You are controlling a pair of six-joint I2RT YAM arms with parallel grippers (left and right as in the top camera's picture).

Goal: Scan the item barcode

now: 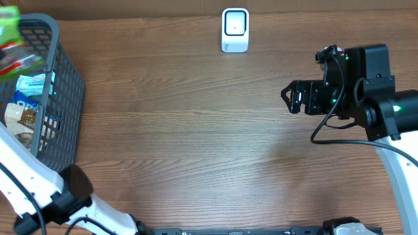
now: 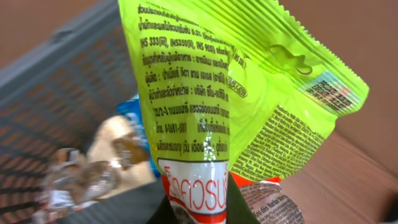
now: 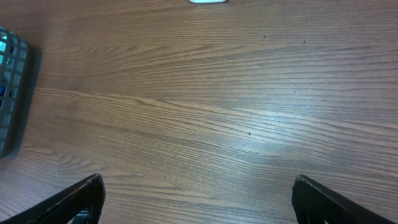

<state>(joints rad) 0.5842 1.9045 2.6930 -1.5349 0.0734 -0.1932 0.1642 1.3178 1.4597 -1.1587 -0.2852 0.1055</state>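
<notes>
Wood-grain table [image 1: 196, 130] spans the whole workspace.

Item 1, near edge, left side. Left arm [image 1: 32, 179], white, rises from the lower left corner toward the basket [image 1: 68, 98]. In the overhead view its gripper cannot be made out.

Item 2, left wrist view. Left gripper [image 2: 198, 214] is clamped on the lower end of the packet [image 2: 205, 93]; the dark jaws show on either side of the packet's red-and-white band. The packet is lime green with dense black print. It stands up from the grip and fills most of the frame. A small striped patch [image 2: 329, 93] sits near its far right corner, too blurred to read.

Item 3, basket. Grey mesh, at the left edge of the table. The packet is held above it, over the far left part as seen from overhead. Inside lie a blue-and-white pack [image 1: 32, 85] and brown snacks [image 1: 19, 117] in clear wrap.

Item 4, right side, mid-table. Right gripper [image 1: 287, 98] hangs over bare wood, well apart from basket and packet. Its fingers [image 3: 78, 199] are spread wide with nothing between them.

Item 5, far edge. Scanner [image 1: 235, 29], white, stands near the centre of the far side. It is well apart from the packet and nearer the right gripper.
</notes>
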